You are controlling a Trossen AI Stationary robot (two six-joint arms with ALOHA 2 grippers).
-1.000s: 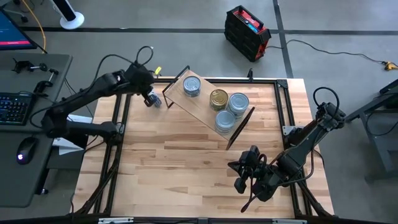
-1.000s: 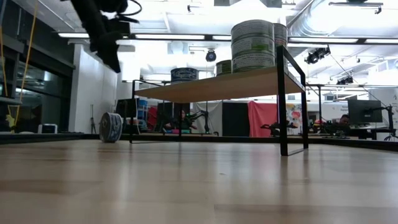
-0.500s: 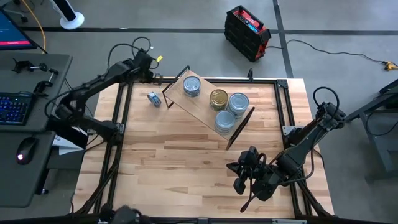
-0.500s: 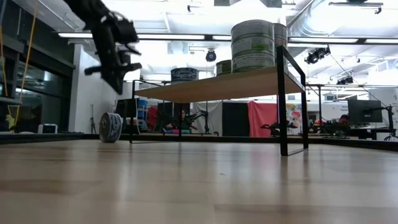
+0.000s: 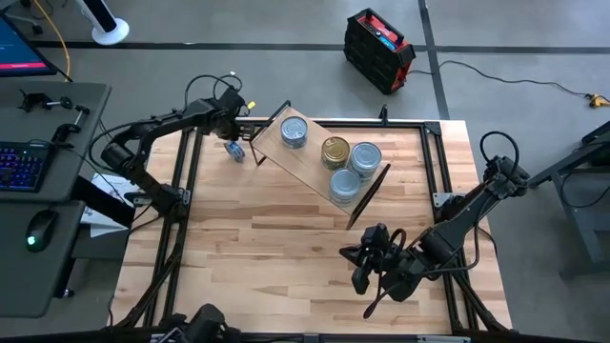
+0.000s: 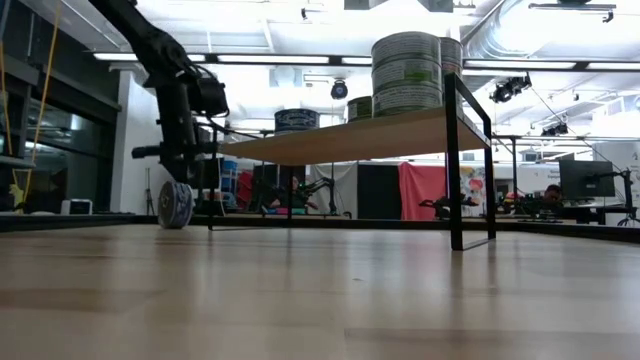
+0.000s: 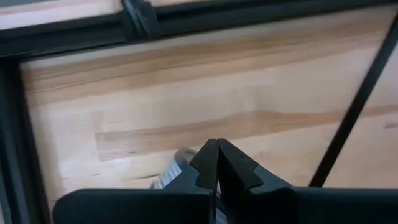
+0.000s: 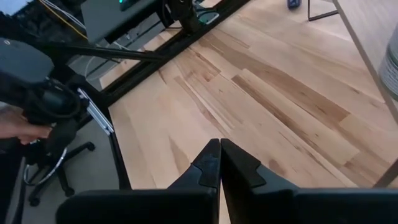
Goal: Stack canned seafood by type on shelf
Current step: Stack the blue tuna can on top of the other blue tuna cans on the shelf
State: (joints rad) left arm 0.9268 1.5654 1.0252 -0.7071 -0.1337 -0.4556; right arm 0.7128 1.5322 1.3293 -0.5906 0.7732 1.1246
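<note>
The shelf [image 5: 310, 164] stands slantwise on the table's far half, on thin black legs. It carries silver-blue tins [image 5: 294, 131], [image 5: 365, 157], [image 5: 345, 186] and a gold-topped one [image 5: 335, 151]; in the low view they are stacks [image 6: 406, 72]. One more silver-blue tin [image 5: 233, 151] [image 6: 175, 204] stands on its rim on the table, off the shelf's left end. My left gripper [image 5: 233, 133] [image 7: 217, 155] is shut and points down just above it. My right gripper [image 5: 357, 269] [image 8: 219, 158] is shut over the table's near right part. My left gripper comes at the tin on its rim [image 7: 171, 171] from above with shut fingers. The fingers hide the place where they would meet. I cannot tell whether they touch the tin.
Bare plank table top [image 5: 267, 248] spreads between the shelf and the near edge. Black frame rails [image 5: 186, 191] run along the table's sides. A desk with a keyboard [image 5: 24, 162] stands left of the table. A person's hand [image 8: 22, 127] shows beyond the table in the right wrist view.
My left gripper swung toward the far edge, then came down toward the tin standing on its rim, and now points down just above it. It stayed shut. My right gripper shifted a little toward the table's left.
</note>
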